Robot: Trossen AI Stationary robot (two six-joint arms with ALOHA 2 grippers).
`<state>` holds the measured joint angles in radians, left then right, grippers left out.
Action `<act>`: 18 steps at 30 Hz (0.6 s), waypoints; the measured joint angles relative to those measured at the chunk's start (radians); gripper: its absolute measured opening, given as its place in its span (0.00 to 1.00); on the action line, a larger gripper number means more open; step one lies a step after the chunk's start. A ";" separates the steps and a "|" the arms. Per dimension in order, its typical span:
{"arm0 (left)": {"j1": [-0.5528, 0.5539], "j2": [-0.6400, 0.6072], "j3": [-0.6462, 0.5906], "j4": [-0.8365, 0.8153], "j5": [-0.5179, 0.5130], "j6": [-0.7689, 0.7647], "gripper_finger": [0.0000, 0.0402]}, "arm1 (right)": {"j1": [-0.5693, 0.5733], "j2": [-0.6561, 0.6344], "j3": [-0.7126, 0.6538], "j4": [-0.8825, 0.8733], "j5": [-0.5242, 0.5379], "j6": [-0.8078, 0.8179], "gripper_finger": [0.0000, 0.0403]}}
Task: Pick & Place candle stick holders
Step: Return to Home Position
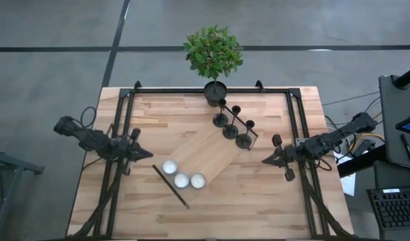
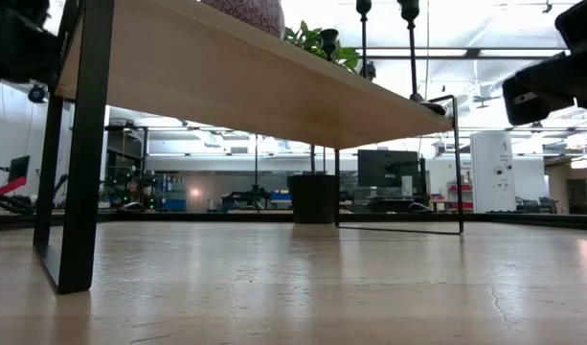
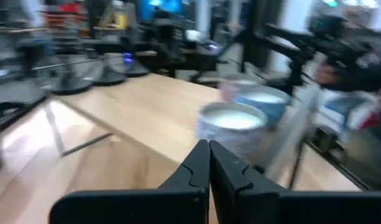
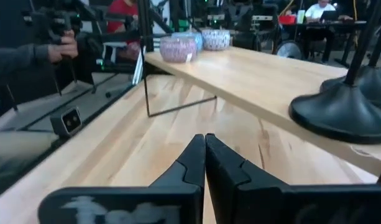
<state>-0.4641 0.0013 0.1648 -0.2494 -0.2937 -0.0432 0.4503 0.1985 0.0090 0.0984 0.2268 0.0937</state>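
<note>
**Beside the shelf, both end effectors are held empty with fingers together**

Ahead of the right end effector (image 1: 265, 161), and a little to its far side, the three candle stick holders (image 1: 230, 130) are seen standing upright in a short row on the near end of the raised wooden shelf (image 1: 211, 154). The base of the closest one fills the side of the right wrist view, so it is judged to be near the fingertips but not touched. The fingers of this end effector are pressed together and nothing is held between them.

Across the shelf, the left end effector (image 1: 148, 154) is hung over the desk (image 1: 164, 114) with its fingers likewise closed on nothing. Three candles (image 1: 182, 179) are grouped on the shelf end just in front of it. The holders lie well beyond them, at the far end of the plank from this arm. A potted plant (image 1: 213, 52) is set beyond the holders, farther from both end effectors.

The step in hand is judged to be the return to rest. Neither arm carries anything, and holders and candles alike appear placed. The placing part of the task is therefore taken to be done.

For the next move, little is called for beyond bringing each arm to its parked pose. Clearance should be kept from the shelf's thin black frame and from the nearest holder, which could be tipped by a sideways brush from the right arm.
</note>
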 joint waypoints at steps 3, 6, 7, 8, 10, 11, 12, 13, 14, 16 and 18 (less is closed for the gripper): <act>0.000 0.000 -0.040 0.066 -0.081 -0.038 0.01 | 0.000 -0.038 0.000 -0.039 -0.004 -0.024 0.02; 0.000 0.000 -0.086 0.125 -0.083 -0.045 0.02 | 0.001 -0.072 0.000 -0.059 -0.039 -0.046 0.02; 0.000 0.000 -0.106 0.170 -0.083 -0.040 0.02 | 0.001 -0.077 0.000 -0.059 -0.050 -0.049 0.02; 0.000 0.000 -0.124 0.223 -0.079 -0.025 0.03 | 0.001 -0.080 0.000 -0.060 -0.054 -0.048 0.02; 0.000 0.001 -0.149 0.295 -0.051 0.000 0.03 | 0.001 -0.081 0.000 -0.060 -0.054 -0.045 0.02; 0.000 0.002 -0.155 0.312 -0.041 0.010 0.03 | 0.001 -0.081 0.000 -0.060 -0.053 -0.045 0.02; 0.000 0.002 -0.154 0.314 -0.037 0.020 0.03 | 0.001 -0.080 0.000 -0.060 -0.052 -0.045 0.02; 0.000 0.000 -0.152 0.314 -0.037 0.026 0.03 | 0.001 -0.080 0.000 -0.060 -0.049 -0.050 0.02; 0.000 0.000 -0.146 0.310 -0.038 0.033 0.03 | 0.001 -0.081 0.000 -0.060 -0.047 -0.057 0.02; 0.000 0.000 -0.135 0.314 -0.038 0.043 0.03 | 0.001 -0.079 0.000 -0.060 -0.045 -0.073 0.02; 0.000 0.001 -0.134 0.319 -0.043 0.043 0.03 | 0.001 -0.079 0.000 -0.060 -0.044 -0.076 0.02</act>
<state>-0.4641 0.0021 0.0307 0.0694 -0.3367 -0.0006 0.4512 0.1197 0.0090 0.0386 0.1825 0.0179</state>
